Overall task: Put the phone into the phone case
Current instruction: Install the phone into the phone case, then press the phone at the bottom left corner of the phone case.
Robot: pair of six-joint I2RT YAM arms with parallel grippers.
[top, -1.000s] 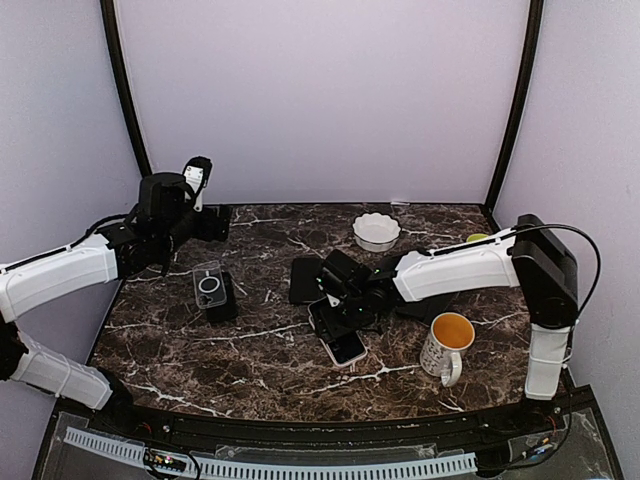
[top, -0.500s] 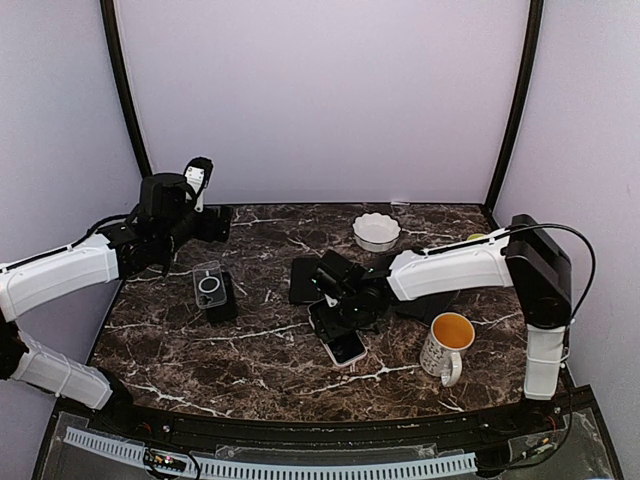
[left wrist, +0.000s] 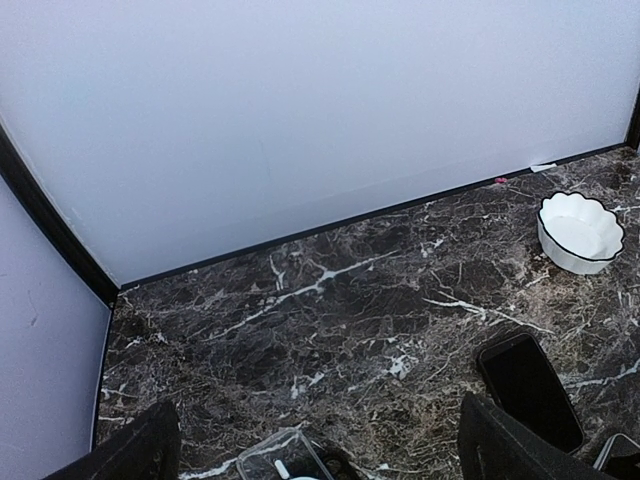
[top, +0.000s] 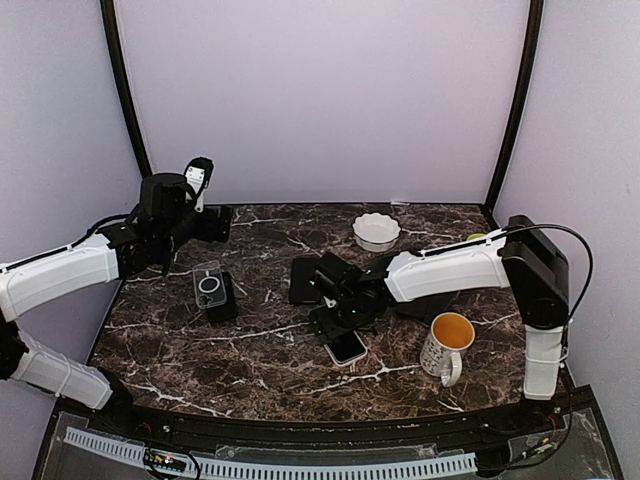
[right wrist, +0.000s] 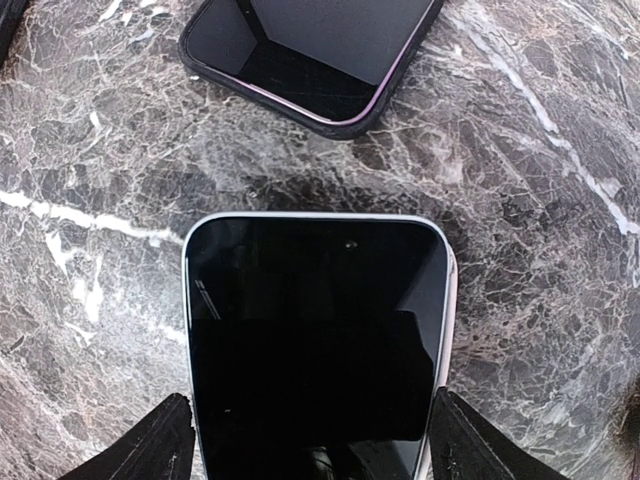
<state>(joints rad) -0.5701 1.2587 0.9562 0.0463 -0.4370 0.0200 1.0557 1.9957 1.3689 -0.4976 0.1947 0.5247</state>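
The phone, white-edged with a dark screen facing up, lies flat on the marble table; in the top view only its near end shows. My right gripper is low over it and open, one finger along each long edge, very close to the sides. The phone case, clear with a white ring, lies at the left, resting partly on a black slab; its corner shows in the left wrist view. My left gripper hangs wide open behind the case, holding nothing.
A second dark phone with a purple rim lies just beyond the white-edged one. A white scalloped bowl stands at the back. A mug stands near the front right.
My right gripper has shifted a little to the left and toward the near edge, now covering more of the phone. The left arm and the case have not moved.
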